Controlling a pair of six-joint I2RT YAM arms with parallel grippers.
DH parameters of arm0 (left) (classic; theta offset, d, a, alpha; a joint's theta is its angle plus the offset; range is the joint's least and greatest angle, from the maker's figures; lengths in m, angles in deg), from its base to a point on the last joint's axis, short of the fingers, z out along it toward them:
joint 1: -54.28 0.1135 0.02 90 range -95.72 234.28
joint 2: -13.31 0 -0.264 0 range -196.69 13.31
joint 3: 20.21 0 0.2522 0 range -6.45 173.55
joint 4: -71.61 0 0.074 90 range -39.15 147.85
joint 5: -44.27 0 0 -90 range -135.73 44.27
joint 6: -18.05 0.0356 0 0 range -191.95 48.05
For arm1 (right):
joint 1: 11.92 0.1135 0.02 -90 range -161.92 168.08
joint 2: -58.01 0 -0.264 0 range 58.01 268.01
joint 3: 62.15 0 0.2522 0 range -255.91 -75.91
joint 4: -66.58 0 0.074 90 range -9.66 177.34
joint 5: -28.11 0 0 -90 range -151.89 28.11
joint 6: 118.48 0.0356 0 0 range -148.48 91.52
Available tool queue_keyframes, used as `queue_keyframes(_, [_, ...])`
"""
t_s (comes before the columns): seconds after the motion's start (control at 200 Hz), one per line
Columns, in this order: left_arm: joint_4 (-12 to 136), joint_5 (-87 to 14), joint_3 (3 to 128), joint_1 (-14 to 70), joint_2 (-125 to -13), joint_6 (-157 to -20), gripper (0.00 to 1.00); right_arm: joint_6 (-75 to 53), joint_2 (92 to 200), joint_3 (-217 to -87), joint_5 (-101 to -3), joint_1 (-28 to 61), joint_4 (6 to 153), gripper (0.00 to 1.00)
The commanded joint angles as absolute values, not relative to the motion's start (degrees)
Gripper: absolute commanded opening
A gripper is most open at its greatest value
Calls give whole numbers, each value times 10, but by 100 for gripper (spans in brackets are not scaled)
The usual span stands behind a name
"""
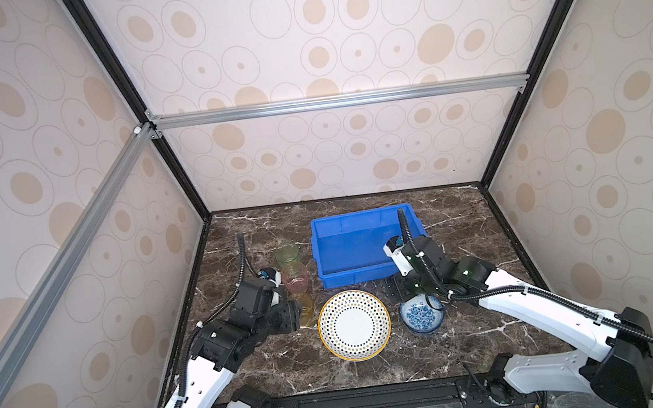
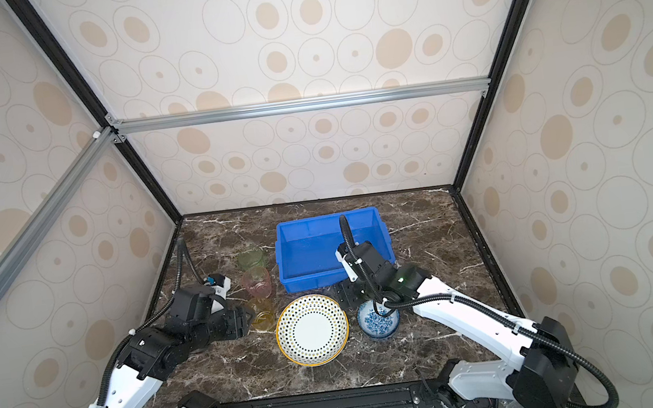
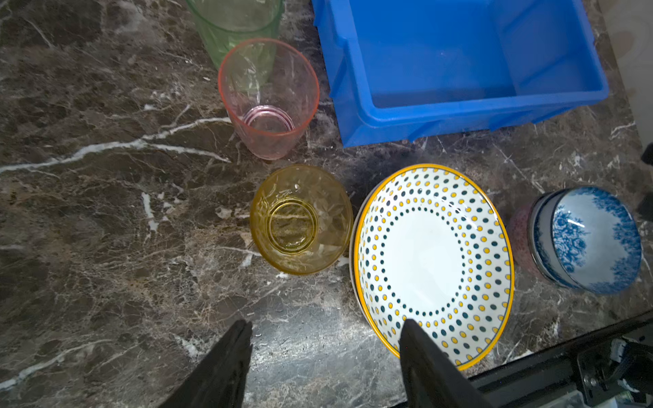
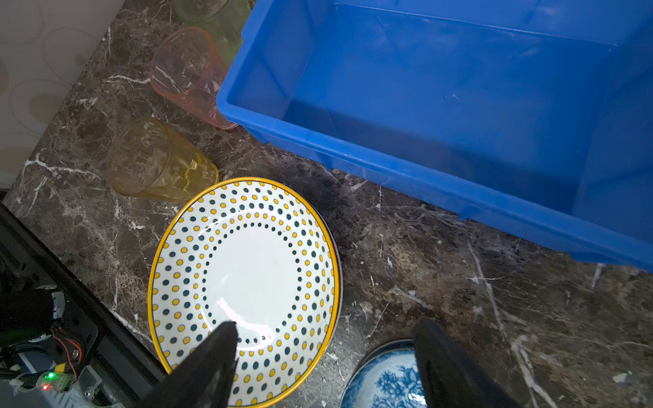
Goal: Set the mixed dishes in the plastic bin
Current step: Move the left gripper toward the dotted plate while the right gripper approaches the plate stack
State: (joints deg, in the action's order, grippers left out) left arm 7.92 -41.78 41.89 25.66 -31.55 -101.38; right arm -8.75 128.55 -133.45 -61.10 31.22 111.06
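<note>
The blue plastic bin stands empty at the back middle of the marble top. To its left stand a green cup and a pink cup, with a yellow cup in front of them. A dotted plate with a yellow rim lies in front of the bin. A blue-floral bowl tops a small stack to the plate's right. My left gripper is open and empty, hovering just short of the yellow cup beside the plate's edge. My right gripper is open and empty above the gap between plate and bowl.
Patterned walls close in the marble top on the left, back and right. A black rail with the arm bases runs along the front edge. The plate seems to rest on another dish, whose edge shows beneath it in the left wrist view.
</note>
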Motion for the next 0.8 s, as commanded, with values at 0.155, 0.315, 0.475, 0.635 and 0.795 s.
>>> queue_keyframes(0.155, [54,-406,418,200,-337,-1048,63,-73,1307,-1345,-607,318,1107,80])
queue_keyframes(0.315, [83,-401,403,168,-364,-1053,63,-70,1320,-1349,-612,318,1110,77])
queue_keyframes(0.475, [100,-409,395,149,-379,-1067,61,-75,1336,-1357,-616,318,1116,76])
queue_keyframes(0.635, [112,-414,384,131,-396,-1081,56,-69,1360,-1363,-613,318,1118,69])
queue_keyframes(0.795, [139,-416,374,118,-397,-1100,54,-62,1381,-1366,-610,318,1122,65])
